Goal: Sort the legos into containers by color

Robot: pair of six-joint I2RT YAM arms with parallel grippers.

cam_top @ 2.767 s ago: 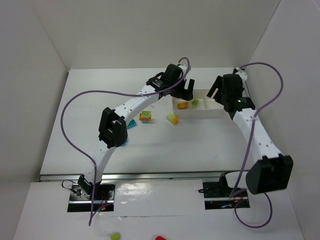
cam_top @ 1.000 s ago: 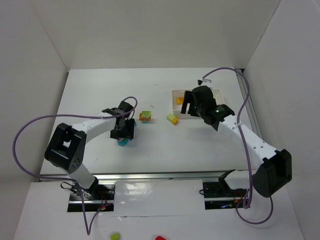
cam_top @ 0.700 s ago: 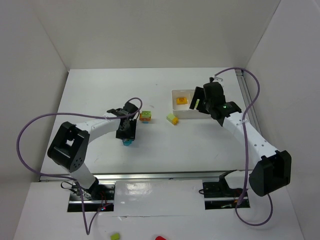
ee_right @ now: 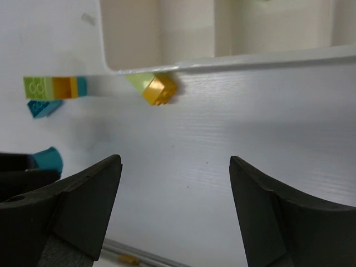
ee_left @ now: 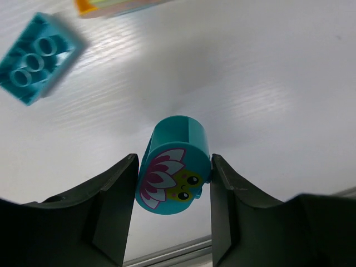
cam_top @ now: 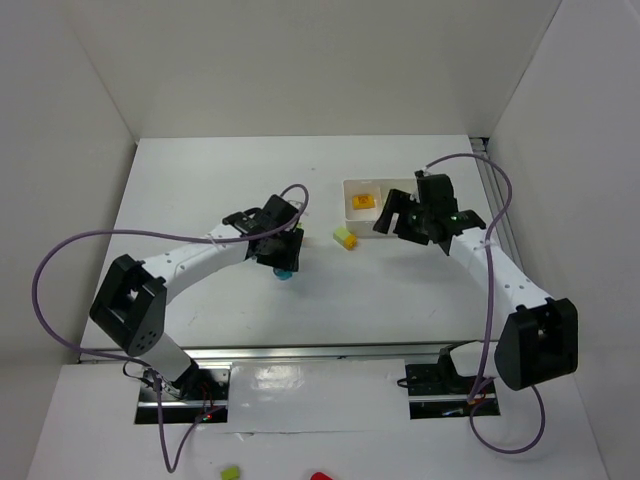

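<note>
Left of the tray (cam_top: 347, 208), the left gripper (cam_top: 282, 252) is clamped on a cyan rounded brick (ee_left: 175, 161) printed with a flower face, low over the table (cam_top: 200, 190). A cyan studded brick (ee_left: 36, 58) and a lime-orange-cyan stack (ee_right: 54, 87) lie close by it. The right gripper (ee_right: 175, 167) hangs at the tray's near edge, fingers spread wide, holding nothing. A yellow-and-lime brick (ee_right: 156, 88) sits just beside the tray's near-left corner. An orange brick (cam_top: 363, 201) lies in its left compartment.
</note>
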